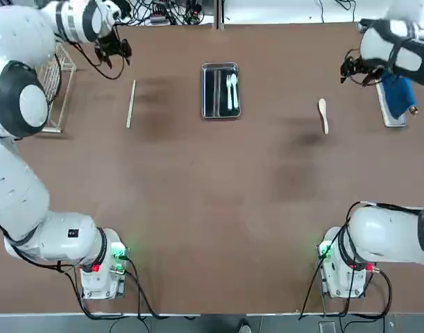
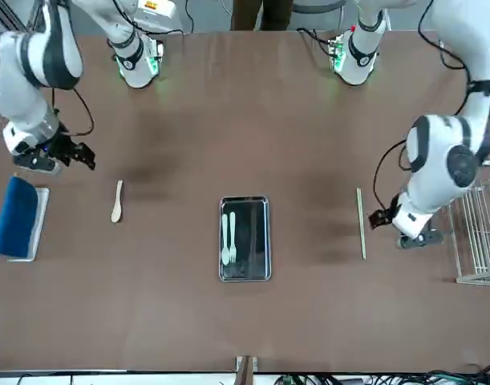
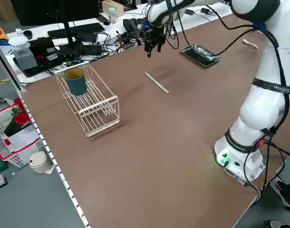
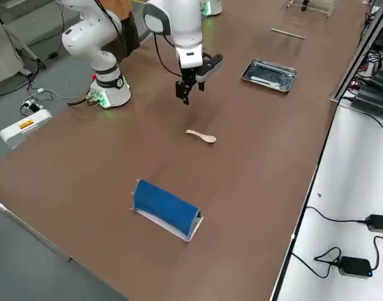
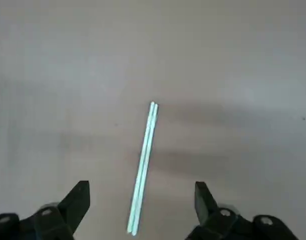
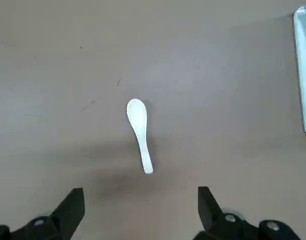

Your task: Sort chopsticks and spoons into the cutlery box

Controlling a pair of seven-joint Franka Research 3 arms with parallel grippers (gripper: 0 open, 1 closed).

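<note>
Tray sits mid-table toward the far edge with a spoon and a fork lying in it. Chopsticks lie on the table off to its left, a loose spoon off to its right.

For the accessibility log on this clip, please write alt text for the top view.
A steel cutlery box holding a spoon and a fork sits mid-table, far side. Chopsticks lie on the table to its left, one loose spoon to its right. The open left hand and right hand hover near them, holding nothing.
</note>
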